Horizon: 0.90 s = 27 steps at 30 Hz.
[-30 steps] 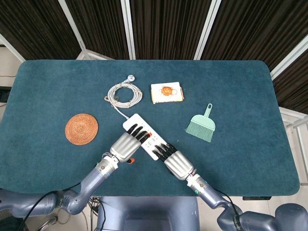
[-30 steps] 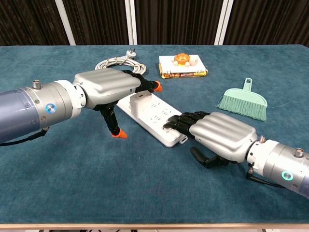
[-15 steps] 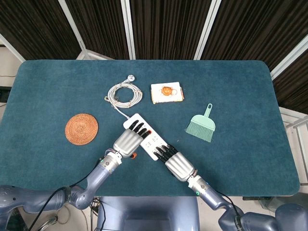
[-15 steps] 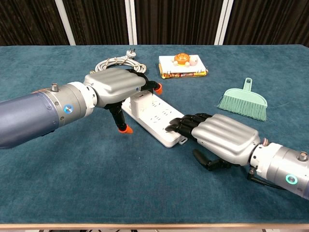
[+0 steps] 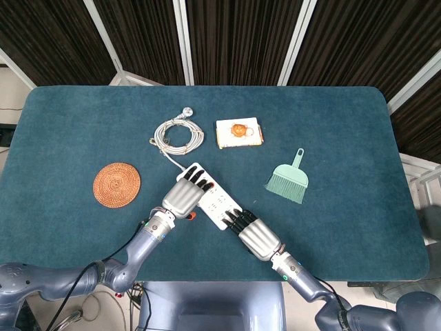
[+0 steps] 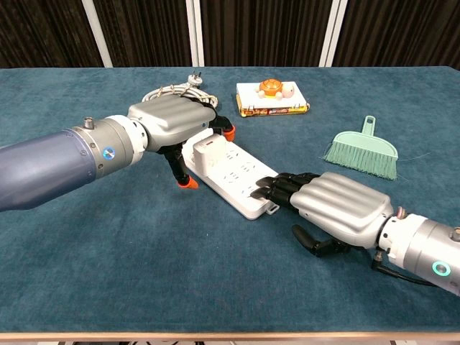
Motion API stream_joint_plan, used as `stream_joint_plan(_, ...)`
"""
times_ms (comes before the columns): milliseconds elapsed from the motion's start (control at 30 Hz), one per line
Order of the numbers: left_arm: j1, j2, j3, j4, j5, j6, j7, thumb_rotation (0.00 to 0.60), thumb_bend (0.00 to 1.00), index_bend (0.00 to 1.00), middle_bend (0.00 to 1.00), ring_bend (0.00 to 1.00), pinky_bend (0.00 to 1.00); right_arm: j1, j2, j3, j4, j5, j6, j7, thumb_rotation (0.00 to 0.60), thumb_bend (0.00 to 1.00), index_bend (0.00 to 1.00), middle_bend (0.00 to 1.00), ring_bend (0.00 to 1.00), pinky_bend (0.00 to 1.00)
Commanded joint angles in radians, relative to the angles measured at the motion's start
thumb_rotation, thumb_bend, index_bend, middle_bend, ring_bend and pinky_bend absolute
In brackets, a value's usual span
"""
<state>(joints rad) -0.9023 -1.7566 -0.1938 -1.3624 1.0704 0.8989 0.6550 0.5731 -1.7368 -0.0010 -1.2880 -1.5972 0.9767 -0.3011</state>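
A white power strip lies slanted on the blue table, with a white adapter plugged in at its far end. Its grey cable is coiled behind it. My left hand lies over the strip's far end, fingers stretched past the adapter, and the orange-tipped thumb hangs down beside the strip. My right hand is palm down at the near end. Its dark fingertips touch the strip's near corner. Neither hand grips anything.
A round woven coaster lies at the left. A snack box sits behind the strip, and a green hand brush lies to the right. The table's front edge is close below the right forearm.
My left hand has slid along the strip towards its far end, by the adapter. My right hand has drawn back a little, so only its fingertips touch the near corner.
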Motion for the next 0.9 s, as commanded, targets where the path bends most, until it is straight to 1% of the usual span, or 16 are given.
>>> stream_joint_plan(33,-0.006,-0.006,0.0,0.014,-0.001,-0.003,-0.005,0.6,0.12,0.28,0.31,0.08,0.09,0.0,0.0,-0.001,0.0,0.002,0.001,-0.001,0.6,0.75,0.09,0.09,0.1,0.18)
stream_joint_plan(233,-0.017,-0.027,0.003,0.046,0.006,-0.008,-0.022,0.6,0.13,0.32,0.34,0.1,0.1,-0.001,0.001,-0.006,0.002,0.007,0.003,-0.003,0.6,0.75,0.09,0.09,0.1,0.18)
stream_joint_plan(433,-0.023,-0.045,0.007,0.079,0.008,-0.011,-0.035,0.6,0.16,0.39,0.39,0.11,0.1,-0.001,0.001,-0.009,0.007,0.012,0.007,-0.002,0.6,0.75,0.09,0.09,0.1,0.18)
stream_joint_plan(900,-0.019,-0.057,0.024,0.113,0.037,0.005,-0.062,0.6,0.31,0.48,0.49,0.15,0.11,0.003,-0.006,-0.014,0.018,0.016,0.009,0.002,0.6,0.75,0.1,0.09,0.1,0.18)
